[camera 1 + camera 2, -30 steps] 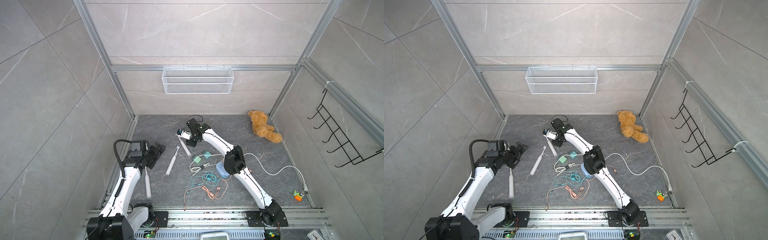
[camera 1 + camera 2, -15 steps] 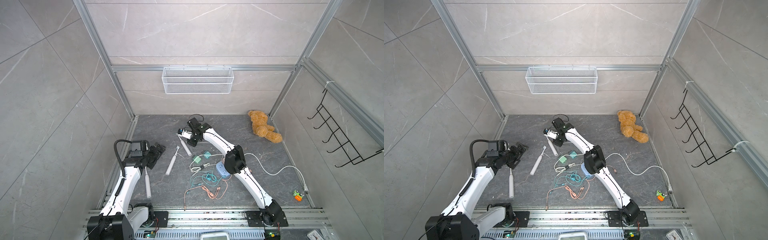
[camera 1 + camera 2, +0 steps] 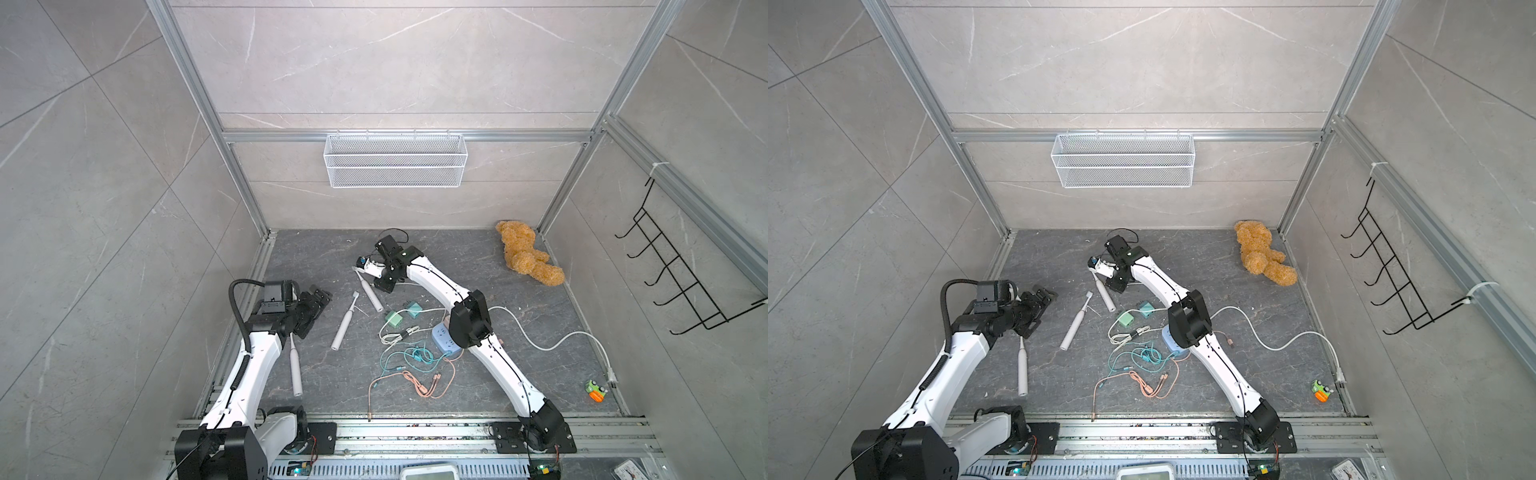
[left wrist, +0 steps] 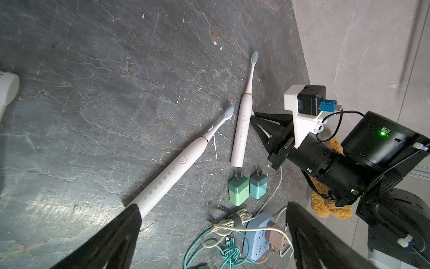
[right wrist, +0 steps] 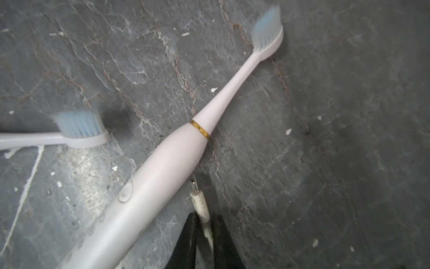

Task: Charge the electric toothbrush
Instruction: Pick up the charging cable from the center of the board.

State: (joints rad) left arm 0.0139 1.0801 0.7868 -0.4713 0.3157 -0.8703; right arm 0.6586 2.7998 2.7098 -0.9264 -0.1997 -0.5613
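Three white electric toothbrushes lie on the dark floor: one (image 3: 371, 295) (image 5: 162, 167) by my right gripper, one (image 3: 344, 322) (image 4: 172, 170) in the middle, and one (image 3: 295, 365) partly under my left arm. My right gripper (image 3: 381, 286) (image 5: 204, 217) is shut on a thin white cable plug (image 5: 199, 205). The plug's metal tip lies just beside the nearest brush's handle, near its gold ring. My left gripper (image 3: 318, 299) (image 4: 213, 223) hangs open over the floor left of the middle brush, holding nothing.
A blue power strip (image 3: 440, 336) with a plugged-in adapter lies under my right forearm. Beside it are green (image 3: 392, 319) and teal (image 3: 413, 308) adapters and white, teal and pink cables (image 3: 411, 361). A teddy bear (image 3: 525, 257) and a toy car (image 3: 595, 390) sit at the right; a wire basket (image 3: 395, 160) hangs on the back wall.
My right gripper has shifted very slightly beside the toothbrush with the plug in it. The left arm has not moved.
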